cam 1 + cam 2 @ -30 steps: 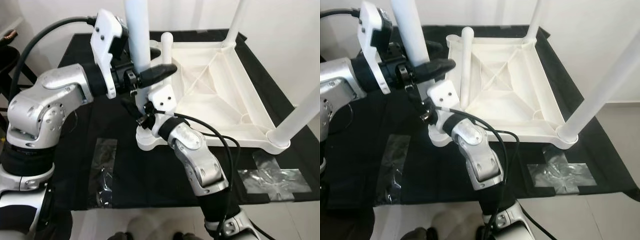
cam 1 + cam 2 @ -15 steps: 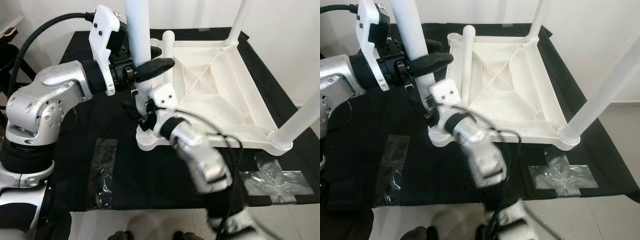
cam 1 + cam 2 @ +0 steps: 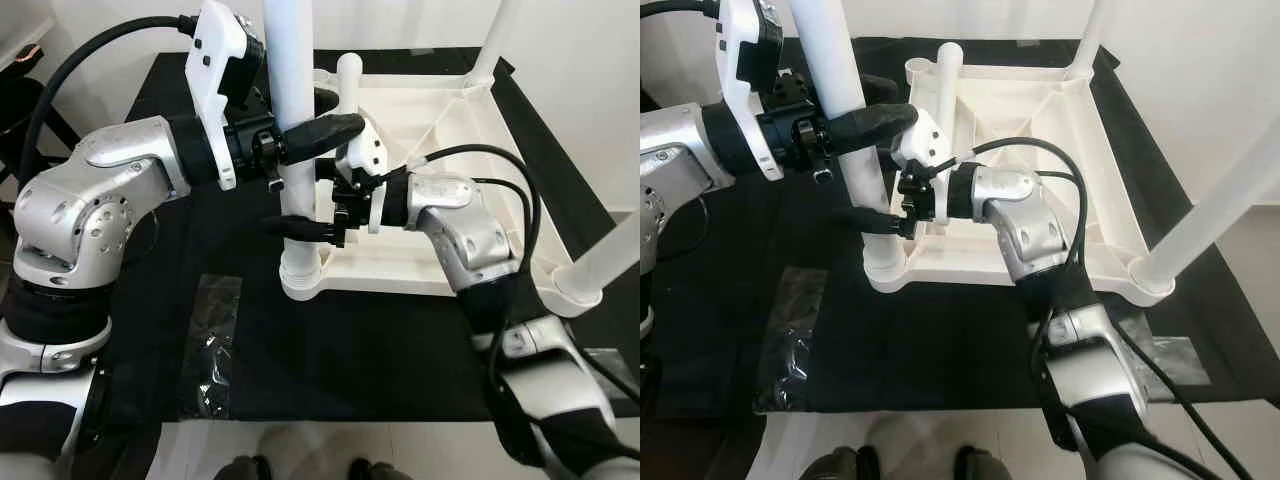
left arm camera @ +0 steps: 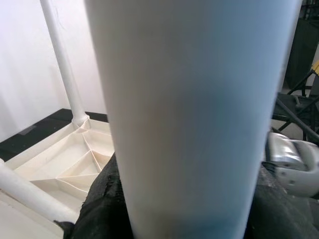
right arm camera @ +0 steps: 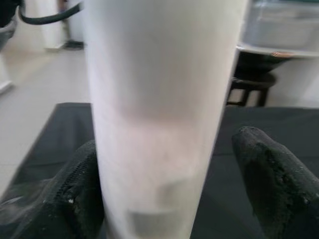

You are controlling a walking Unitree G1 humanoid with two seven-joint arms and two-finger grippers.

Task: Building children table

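The white children's table (image 3: 450,130) lies upside down on a black cloth. A white leg (image 3: 290,60) stands upright in its near-left corner socket (image 3: 300,285). My left gripper (image 3: 300,135) is shut on this leg partway up, its fingers (image 4: 99,209) pressed against both sides. From the right, my right gripper (image 3: 297,226) straddles the same leg lower down, just above the socket. One of its fingers (image 5: 75,189) touches the leg and the other stands a little off it. Other legs stand at the far-right corner (image 3: 492,40) and near-right corner (image 3: 610,250), and a loose leg lies on the upturned top at the left.
The black cloth (image 3: 180,250) covers a table out to a pale wall behind. Clear tape patches lie on it at the near left (image 3: 215,340) and near right (image 3: 1170,355). A dark stool (image 3: 20,110) stands at the far left.
My right arm has swung from in front of the corner socket round to the right, and its gripper now reaches the leg from over the table. The left gripper keeps its hold.
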